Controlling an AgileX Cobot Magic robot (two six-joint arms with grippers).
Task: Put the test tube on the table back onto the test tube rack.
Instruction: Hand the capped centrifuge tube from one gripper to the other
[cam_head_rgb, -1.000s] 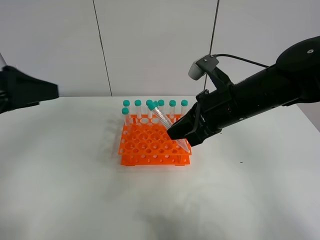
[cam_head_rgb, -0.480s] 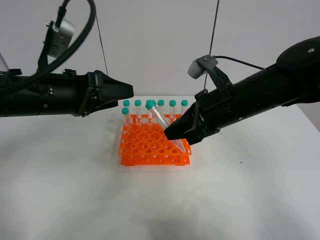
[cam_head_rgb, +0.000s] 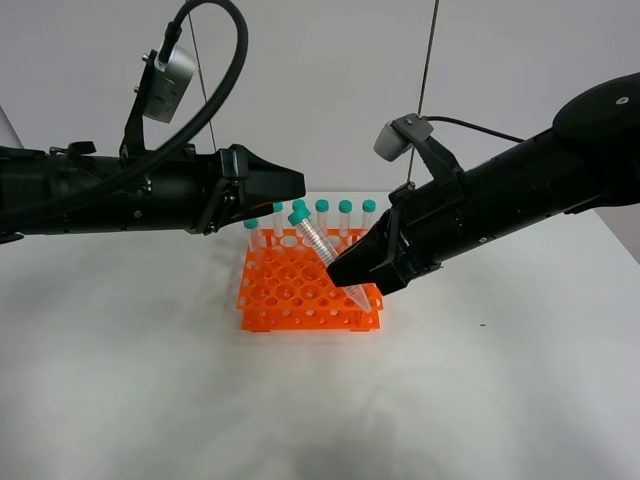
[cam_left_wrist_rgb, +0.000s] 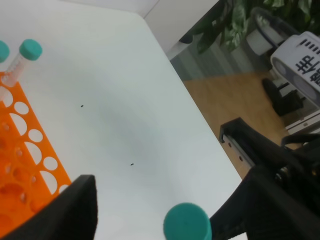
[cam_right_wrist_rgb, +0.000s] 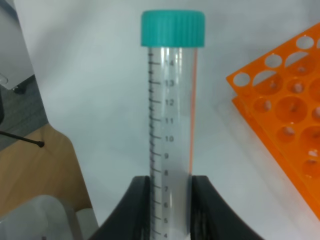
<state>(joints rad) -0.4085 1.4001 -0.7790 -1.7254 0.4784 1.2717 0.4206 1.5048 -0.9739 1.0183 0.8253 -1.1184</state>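
left gripper (cam_head_rgb: 299, 185) has reached in level beside the test tube (cam_head_rgb: 318, 243).

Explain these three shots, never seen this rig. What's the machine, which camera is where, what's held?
It is a robot with two black arms, each ending in an end effector. The wide picture comes from a camera mounted high, off the arms; the other two come from a camera on each wrist. On the white table sits an orange test tube rack, with capped tubes standing at its back. The right end effector grips a clear test tube with a teal cap, tilted, tip down over the rack's near right corner. The left end effector hovers near that cap, apparently holding nothing.
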